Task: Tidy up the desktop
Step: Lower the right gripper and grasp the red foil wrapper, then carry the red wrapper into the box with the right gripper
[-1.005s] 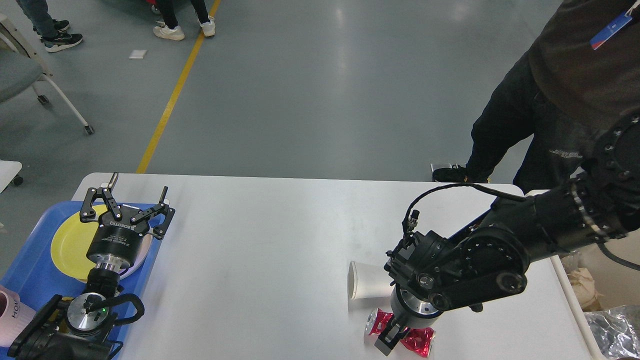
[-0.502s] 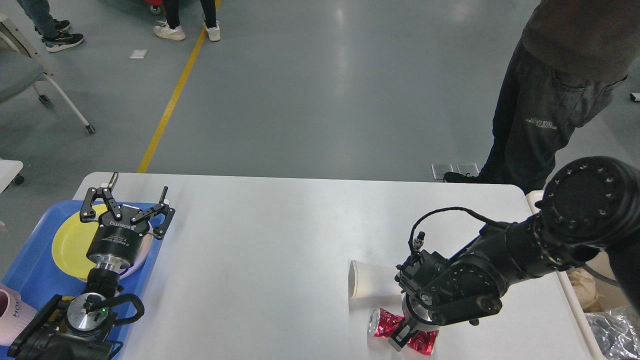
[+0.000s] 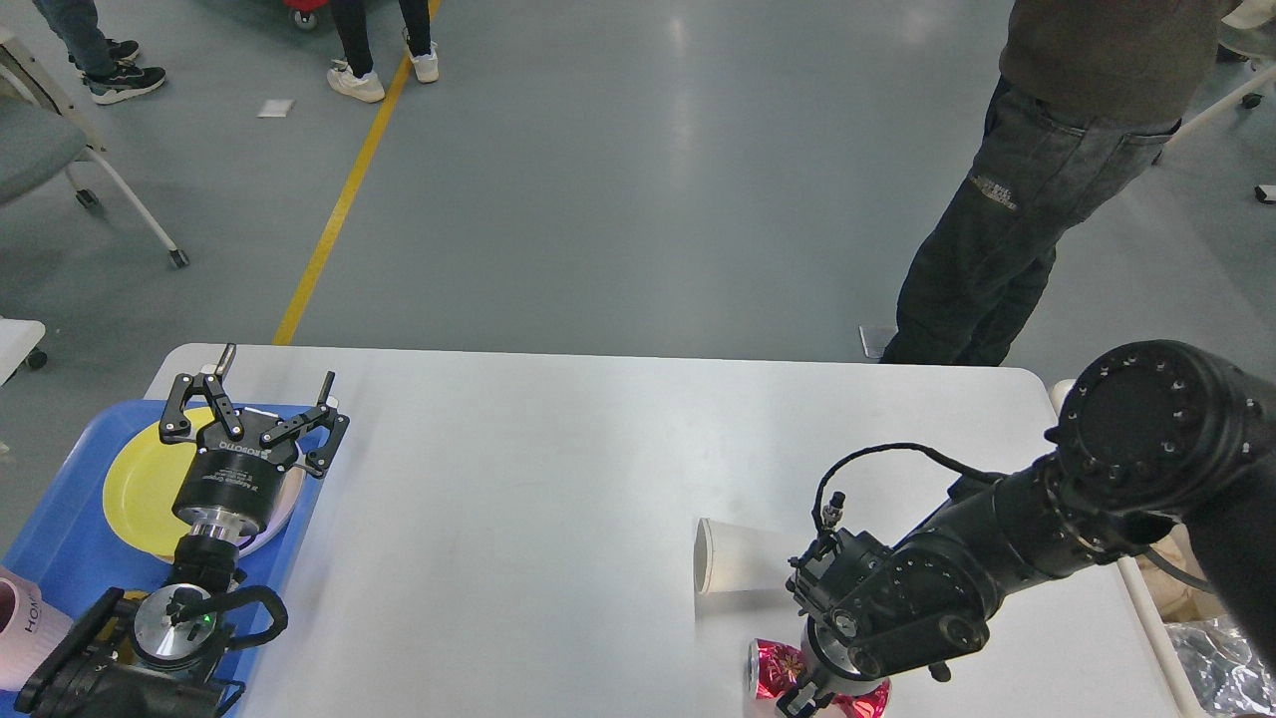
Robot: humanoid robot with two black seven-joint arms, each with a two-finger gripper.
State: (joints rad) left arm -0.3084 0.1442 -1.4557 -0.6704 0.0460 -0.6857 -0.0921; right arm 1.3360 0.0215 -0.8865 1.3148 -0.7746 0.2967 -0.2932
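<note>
The right arm reaches in from the right edge, bent at a thick round joint, with its wrist turned steeply down near the front edge of the tabletop; its claw points down at a crumpled red drink can, and the fingers are mostly hidden under the wrist, so whether they are apart or closed on the can cannot be told. Just behind the can a white paper cup lies on its side, its open mouth facing left. The left arm rises from the lower left corner, its claw held upright with fingers spread wide apart, holding nothing, above a yellow plate. The plate lies in a blue tray at the tabletop's left end, and a pink cup shows at the tray's near corner. The tabletop is a wide white matte slab with rounded corners, filling the lower half of the view; its whole middle stretch between the two arms is bare. Beyond its far edge lies grey polished floor with a yellow line, and a person in dark jeans stands near the far right corner.
</note>
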